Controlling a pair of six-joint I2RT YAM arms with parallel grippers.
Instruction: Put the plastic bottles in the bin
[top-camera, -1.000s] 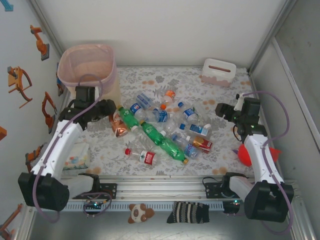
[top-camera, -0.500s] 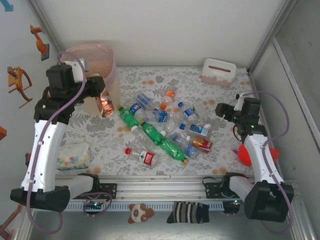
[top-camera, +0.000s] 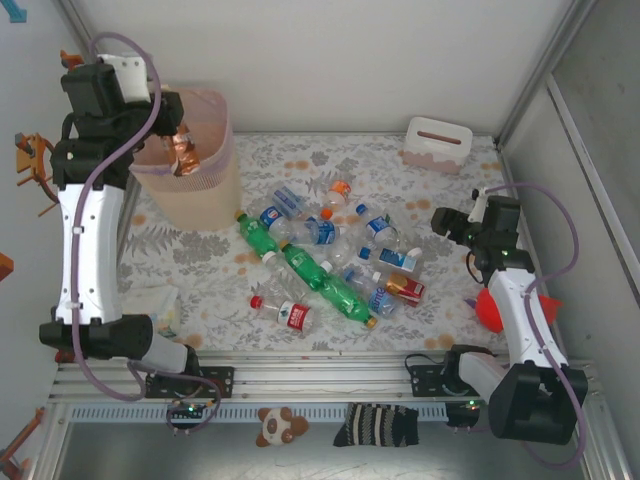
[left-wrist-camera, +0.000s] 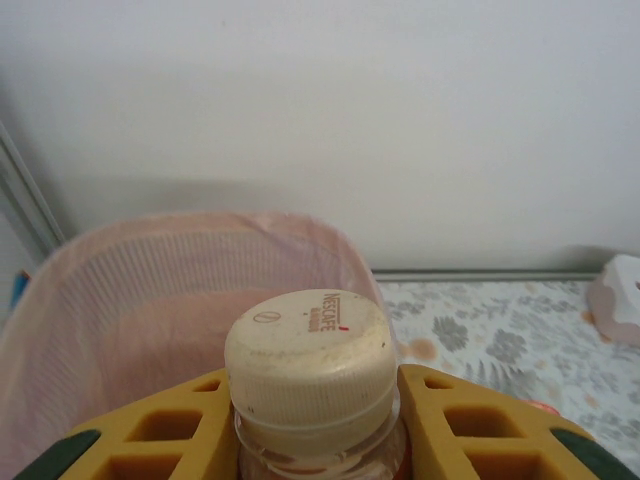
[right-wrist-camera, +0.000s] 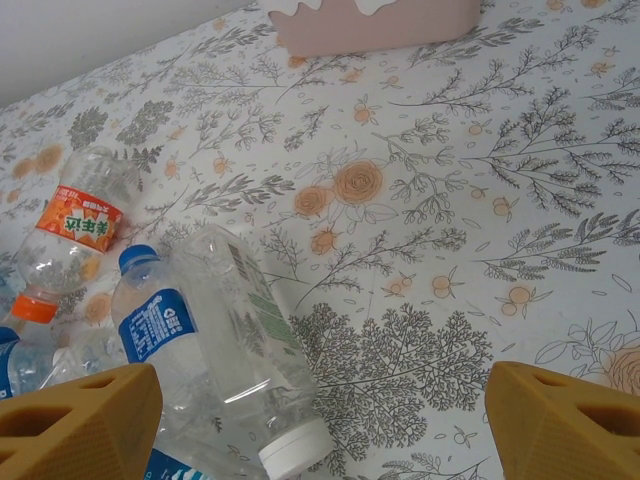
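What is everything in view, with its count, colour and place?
bin: one, beige with pink liner, far left.
held bottle: one, cream cap, copper label, over the bin.
loose bottles: about a dozen, clear or green, table centre.
bottle: one, red label, right side of the heap.
slotted box: one, white, far right.
plush toy: one, brown and white, front ledge.
left gripper: one, shut on the held bottle, above the bin.
right gripper: one, open, right of the heap.
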